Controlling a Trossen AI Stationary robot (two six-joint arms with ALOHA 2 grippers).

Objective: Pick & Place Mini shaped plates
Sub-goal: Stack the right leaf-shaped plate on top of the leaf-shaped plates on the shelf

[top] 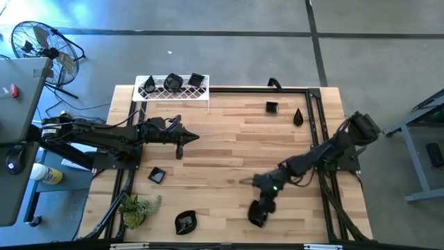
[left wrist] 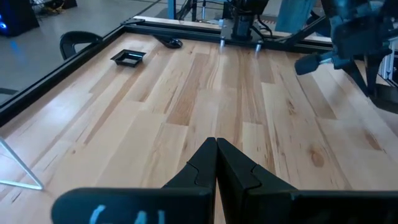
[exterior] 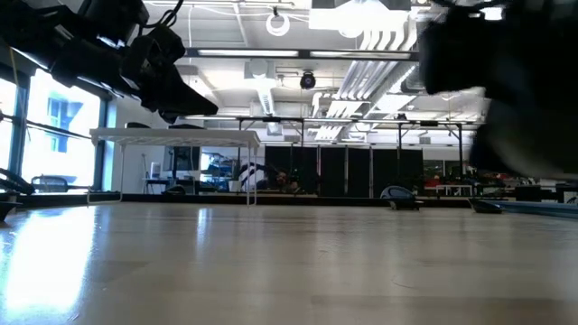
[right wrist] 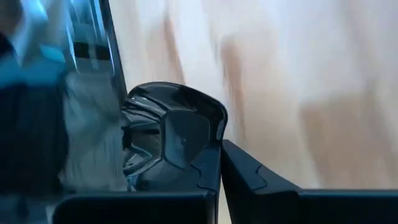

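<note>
Small glossy black plates lie scattered on the wooden table: a square one point(top: 272, 107) and a teardrop one point(top: 298, 117) near the far right, a square one point(top: 157, 175) and a leaf-like one point(top: 186, 221) near the left. Three more sit in the white wire rack point(top: 172, 87). My right gripper point(top: 259, 210) is low at the table's near edge, shut on another black plate point(top: 256, 219). My left gripper point(top: 196, 137) is shut and holds nothing, hovering over the table's left middle, clear of every plate. My right gripper pinches the black plate by its raised rim point(right wrist: 214, 127), one finger point(right wrist: 202, 171) on the hollow inner side and the other on the outside. The fingers slant down toward the table's near edge. Whether the plate is lifted clear of the table I cannot tell.
A small green plant point(top: 135, 208) stands at the near left corner. A black frame rail point(top: 316, 132) runs around the table's edges. A black clamp point(top: 275, 83) sits on the far rail. Bare wood fills the table's middle.
</note>
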